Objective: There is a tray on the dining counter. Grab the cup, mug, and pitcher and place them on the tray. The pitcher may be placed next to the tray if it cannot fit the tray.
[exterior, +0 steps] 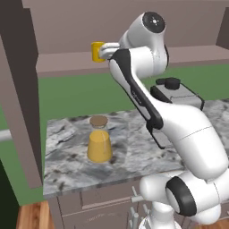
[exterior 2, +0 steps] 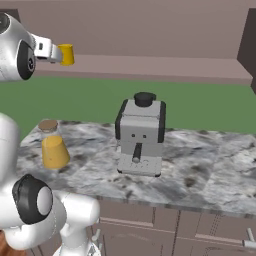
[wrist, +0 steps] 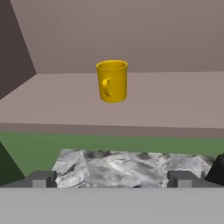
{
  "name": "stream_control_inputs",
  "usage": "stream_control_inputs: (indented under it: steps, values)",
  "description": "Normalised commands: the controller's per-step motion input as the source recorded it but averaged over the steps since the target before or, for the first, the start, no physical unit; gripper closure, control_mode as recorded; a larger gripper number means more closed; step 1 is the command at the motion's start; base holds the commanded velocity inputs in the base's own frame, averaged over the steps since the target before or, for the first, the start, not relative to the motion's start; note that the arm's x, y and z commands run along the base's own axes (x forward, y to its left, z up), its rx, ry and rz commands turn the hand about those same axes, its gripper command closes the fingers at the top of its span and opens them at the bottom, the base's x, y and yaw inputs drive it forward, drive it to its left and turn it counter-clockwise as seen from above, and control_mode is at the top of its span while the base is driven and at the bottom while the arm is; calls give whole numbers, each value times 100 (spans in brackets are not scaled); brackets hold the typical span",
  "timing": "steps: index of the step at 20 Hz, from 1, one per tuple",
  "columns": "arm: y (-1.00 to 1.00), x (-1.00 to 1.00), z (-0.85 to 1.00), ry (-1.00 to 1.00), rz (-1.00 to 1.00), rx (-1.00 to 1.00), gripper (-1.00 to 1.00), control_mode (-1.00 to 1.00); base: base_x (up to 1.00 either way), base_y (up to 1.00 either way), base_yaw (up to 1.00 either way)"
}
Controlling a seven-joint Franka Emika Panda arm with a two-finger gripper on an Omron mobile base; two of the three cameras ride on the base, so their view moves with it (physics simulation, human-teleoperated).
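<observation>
open air between pincer [wrist: 112, 179] and mug [wrist: 112, 81] — coffee machine [exterior 2: 140, 134] well right, pitcher [exterior: 99, 141] below

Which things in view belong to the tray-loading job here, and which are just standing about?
Part of the job:
- mug, yellow, on the far brown ledge
- pitcher, cork-lidded, on the marble counter
- hand, open, facing the mug, holding nothing

Just standing about:
- grey coffee machine, on the marble counter to the right of the pitcher
</observation>
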Motion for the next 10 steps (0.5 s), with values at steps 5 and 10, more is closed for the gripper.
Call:
stream_control_inputs:
  steps: [5,10]
  values:
    - [8,36,-2,-4,0,0,-100,-100,0,0,0]
    - [5,29,-3,-7,0,0,-100,-100,0,0,0]
